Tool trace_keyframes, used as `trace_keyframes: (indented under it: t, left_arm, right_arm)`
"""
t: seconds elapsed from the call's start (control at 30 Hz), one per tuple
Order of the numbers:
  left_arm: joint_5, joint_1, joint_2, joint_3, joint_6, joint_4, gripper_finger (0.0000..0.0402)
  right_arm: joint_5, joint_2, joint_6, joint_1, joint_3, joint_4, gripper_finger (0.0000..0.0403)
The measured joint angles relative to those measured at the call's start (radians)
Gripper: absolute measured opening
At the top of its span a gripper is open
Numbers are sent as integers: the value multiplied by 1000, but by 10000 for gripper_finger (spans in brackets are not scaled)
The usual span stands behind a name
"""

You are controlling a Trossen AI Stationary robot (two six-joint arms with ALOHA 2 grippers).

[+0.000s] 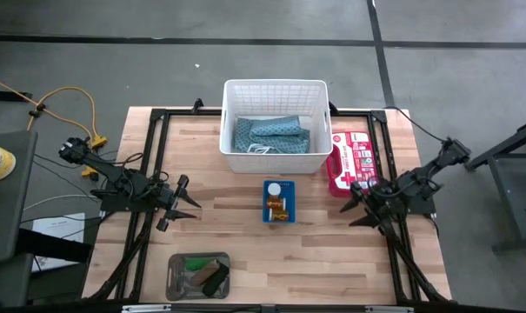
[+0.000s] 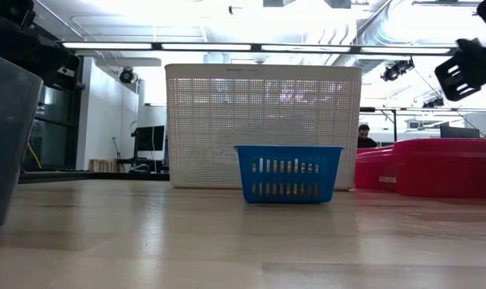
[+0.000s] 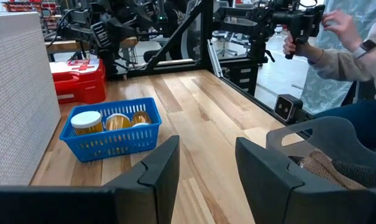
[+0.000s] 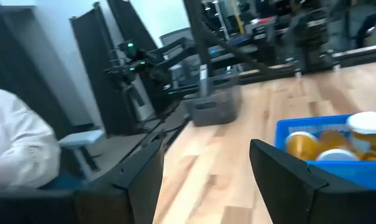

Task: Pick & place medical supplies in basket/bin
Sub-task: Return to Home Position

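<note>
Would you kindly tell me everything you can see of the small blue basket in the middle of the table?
The small blue basket is a rectangular, open-topped crate of what looks like plastic, with slotted walls and a solid rim. It stands upright near the middle of the wooden table, just in front of the large white basket with a gap between them. Inside stand amber vials and a white-capped vial. Nothing grips it.

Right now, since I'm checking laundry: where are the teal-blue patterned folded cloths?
High view: the teal-blue patterned folded cloths lie inside the white grid-sided plastic basket at the table's far middle, left of the red first-aid case.
</note>
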Motion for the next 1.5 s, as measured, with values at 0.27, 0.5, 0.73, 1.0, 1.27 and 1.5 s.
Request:
trace_keyframes:
  t: [0.27,0.5,0.73,1.0,1.27,1.5]
  left_arm:
    - [0,0,0,0,0,0,150]
    - [0,0,0,0,0,0,150]
    - [0,0,0,0,0,0,150]
    - [0,0,0,0,0,0,150]
    - [0,0,0,0,0,0,150]
    - [0,0,0,0,0,0,150]
  right_arm:
    - [-25,2,-15,-149,0,-7,226]
    - [-18,2,-56,-311,0,-7,226]
    - [-23,2,-62,-475,0,-8,226]
    - [-103,2,-56,-606,0,-28,226]
    - [-154,89,-4,-647,0,-33,226]
    - [-155,259,41,-647,0,-32,226]
